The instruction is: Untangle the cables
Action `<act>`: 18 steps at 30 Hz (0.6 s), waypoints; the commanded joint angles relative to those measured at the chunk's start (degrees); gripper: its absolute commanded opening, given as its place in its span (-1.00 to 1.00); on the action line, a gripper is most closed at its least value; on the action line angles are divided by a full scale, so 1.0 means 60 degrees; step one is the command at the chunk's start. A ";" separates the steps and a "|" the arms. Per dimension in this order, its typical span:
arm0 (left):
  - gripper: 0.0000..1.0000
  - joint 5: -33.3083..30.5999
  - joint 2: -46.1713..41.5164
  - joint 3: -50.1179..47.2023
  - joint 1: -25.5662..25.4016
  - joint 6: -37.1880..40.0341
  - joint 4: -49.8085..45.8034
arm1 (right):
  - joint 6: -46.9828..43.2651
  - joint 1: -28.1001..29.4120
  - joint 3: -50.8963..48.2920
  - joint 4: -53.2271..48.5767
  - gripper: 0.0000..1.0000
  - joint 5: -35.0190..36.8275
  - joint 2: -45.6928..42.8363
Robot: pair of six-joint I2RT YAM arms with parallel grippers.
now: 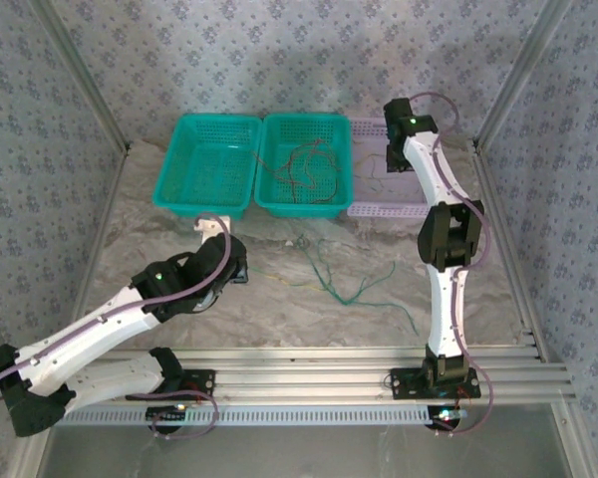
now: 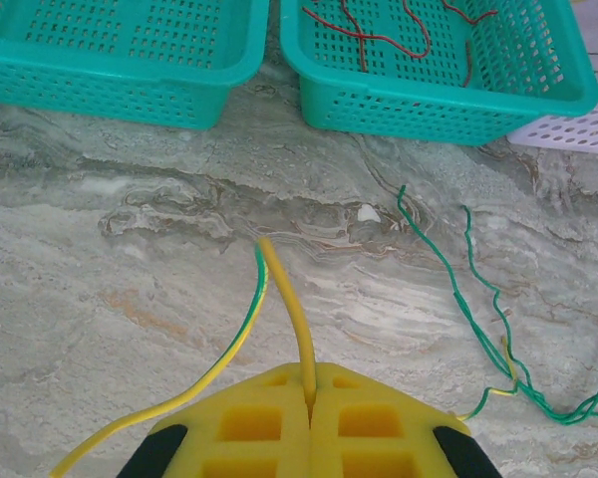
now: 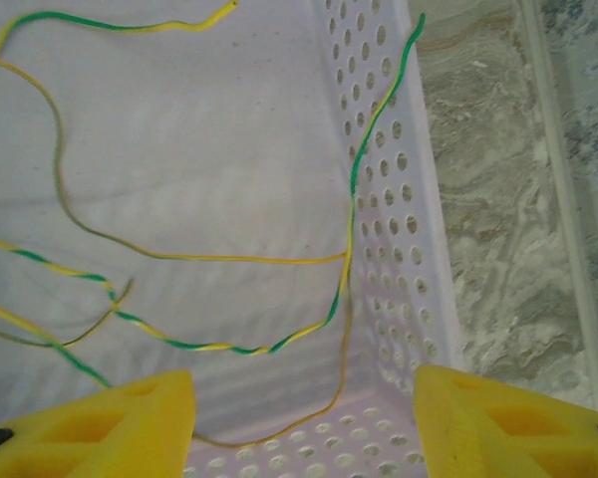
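Left wrist: left end effector clamped on yellow cable; thin strand could slip free. Right end effector apart; striped cable may snag basket wall.

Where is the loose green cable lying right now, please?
In the top view, the green cable lies on the marble table near its centre, just in front of the right-hand teal basket.
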 commanded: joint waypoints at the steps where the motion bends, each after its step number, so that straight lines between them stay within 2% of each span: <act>1: -1.00 -0.0105 0.0171 0.0564 -0.0100 0.0217 0.0219 | 0.0647 0.0005 -0.0123 -0.0095 0.23 -0.1045 -0.1452; 6: -1.00 -0.0155 0.0821 0.1346 -0.0105 0.0738 0.0482 | 0.0673 0.0268 -0.2070 0.1389 0.29 -0.1878 -0.3665; 18: -1.00 -0.0538 0.3062 0.4776 -0.0092 0.3133 0.1069 | 0.0953 0.0984 -0.7706 0.3897 0.44 -0.2392 -0.9596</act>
